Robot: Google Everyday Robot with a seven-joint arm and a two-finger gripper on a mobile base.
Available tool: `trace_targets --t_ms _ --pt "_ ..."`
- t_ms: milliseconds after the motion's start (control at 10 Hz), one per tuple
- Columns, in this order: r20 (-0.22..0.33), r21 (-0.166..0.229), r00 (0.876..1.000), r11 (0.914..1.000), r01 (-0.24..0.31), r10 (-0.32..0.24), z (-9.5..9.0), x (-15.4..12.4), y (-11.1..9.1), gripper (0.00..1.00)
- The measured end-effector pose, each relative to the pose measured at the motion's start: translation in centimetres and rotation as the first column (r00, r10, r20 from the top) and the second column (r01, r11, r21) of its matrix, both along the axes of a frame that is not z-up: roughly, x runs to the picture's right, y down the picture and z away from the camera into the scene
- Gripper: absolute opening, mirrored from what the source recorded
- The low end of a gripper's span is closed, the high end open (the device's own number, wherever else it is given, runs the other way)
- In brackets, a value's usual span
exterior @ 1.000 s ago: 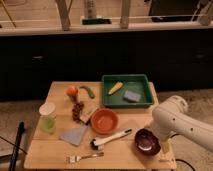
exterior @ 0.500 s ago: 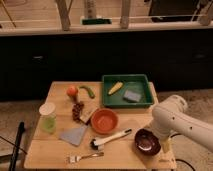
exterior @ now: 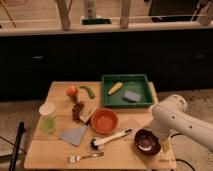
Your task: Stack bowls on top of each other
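Observation:
The orange-red bowl (exterior: 104,120) sits upright in the middle of the wooden table (exterior: 55,155). The dark brown-maroon bowl (exterior: 146,141) sits upright near the table's front right corner, apart from the orange-red one. My white arm (exterior: 175,117) comes in from the right and bends down. My gripper (exterior: 161,143) is low at the dark bowl's right rim, largely hidden by the arm. I cannot tell whether it touches the bowl.
A green tray (exterior: 107,100) at the back right holds a yellow item (exterior: 115,88) and a grey sponge (exterior: 132,95). A white-handled brush (exterior: 111,139) lies between the bowls. A fork (exterior: 84,157), grey cloth (exterior: 75,135), cup (exterior: 48,118), grapes (exterior: 78,110), orange fruit (exterior: 72,91) and green vegetable (exterior: 88,91) are on the left.
My arm has hardly moved. Both bowls and the other objects have stayed in place.

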State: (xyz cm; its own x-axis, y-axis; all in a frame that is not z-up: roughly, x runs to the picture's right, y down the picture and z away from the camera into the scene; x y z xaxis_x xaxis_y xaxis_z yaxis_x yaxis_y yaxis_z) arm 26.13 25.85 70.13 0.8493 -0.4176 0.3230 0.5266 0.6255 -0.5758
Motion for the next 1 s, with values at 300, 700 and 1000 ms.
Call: trace_targets --t_ms 300,700,1000 --pt "0.025 0.007 1.000 1.0000 -0.006 0.006 -0.7 0.9 1.2 0.80" --pt "0.073 0.029 0.997 0.9995 0.012 -0.014 0.4 1.2 3.6 0.80" --pt "0.098 0.046 0.995 0.9987 0.022 -0.026 1.5 1.7 4.8 0.76"
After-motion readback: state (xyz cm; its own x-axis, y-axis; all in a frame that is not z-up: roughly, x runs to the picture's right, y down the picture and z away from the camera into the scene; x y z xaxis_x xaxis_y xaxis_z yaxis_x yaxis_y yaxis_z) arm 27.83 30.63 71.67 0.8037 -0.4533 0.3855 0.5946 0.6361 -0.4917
